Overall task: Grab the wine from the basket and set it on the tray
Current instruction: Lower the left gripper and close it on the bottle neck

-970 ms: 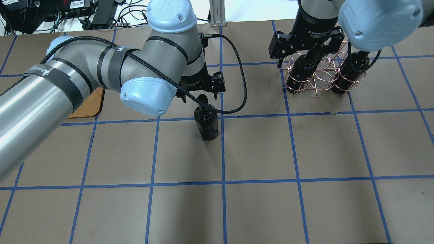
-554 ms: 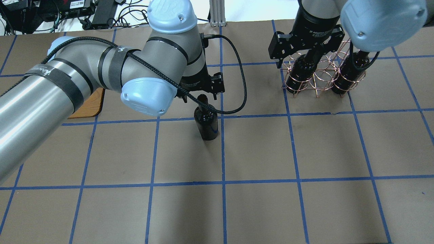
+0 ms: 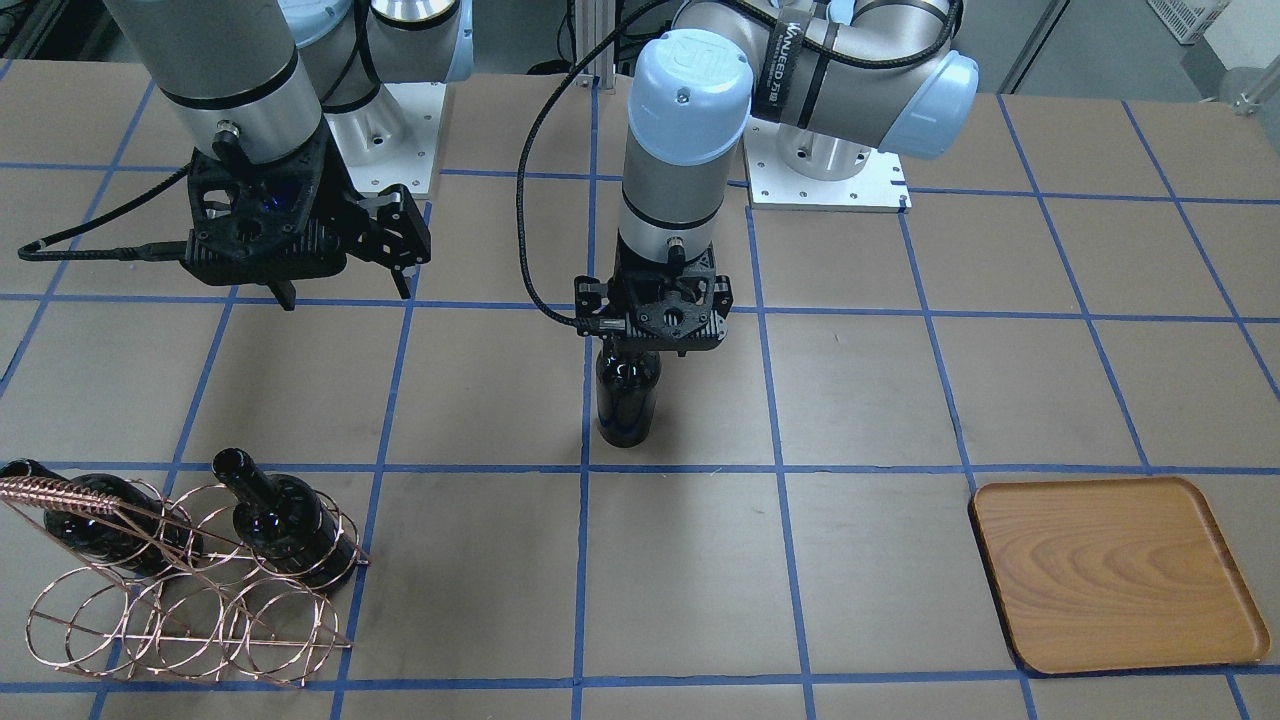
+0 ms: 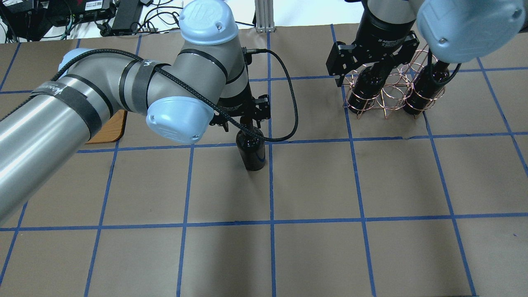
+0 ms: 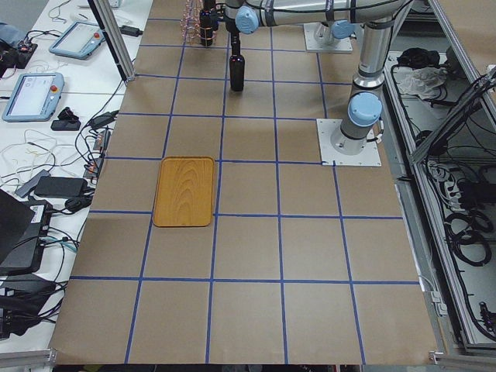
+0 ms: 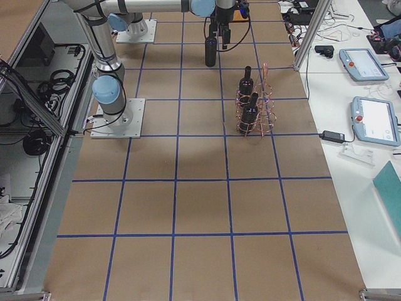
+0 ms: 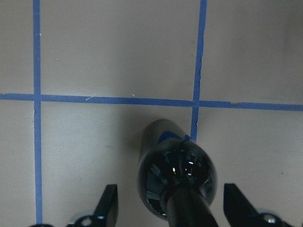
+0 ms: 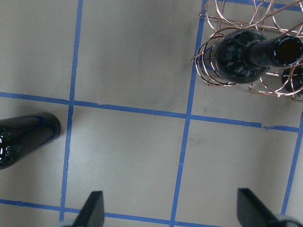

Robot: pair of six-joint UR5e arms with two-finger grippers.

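One wine bottle [image 3: 627,395] stands upright on the table's middle; it also shows in the overhead view [image 4: 251,150]. My left gripper [image 3: 655,345] is open and sits low over the bottle, and the left wrist view shows one finger on each side of the neck [image 7: 187,210] without touching it. Two more wine bottles [image 3: 280,515] [image 3: 90,520] lie in the copper wire basket [image 3: 180,600]. My right gripper [image 3: 345,295] is open and empty, hanging above the table beside the basket [image 4: 387,95]. The wooden tray [image 3: 1115,570] holds nothing.
The table is brown paper with a blue tape grid. The arm bases [image 3: 825,170] stand at the robot's edge. Operator tablets [image 6: 360,63] and cables lie on a side bench past the table. Only the tray's corner [image 4: 109,130] shows under my left arm in the overhead view.
My left gripper has come down over the standing bottle's neck, so the bottle top is now between its fingers. The right gripper has barely shifted. The bottles have not moved.
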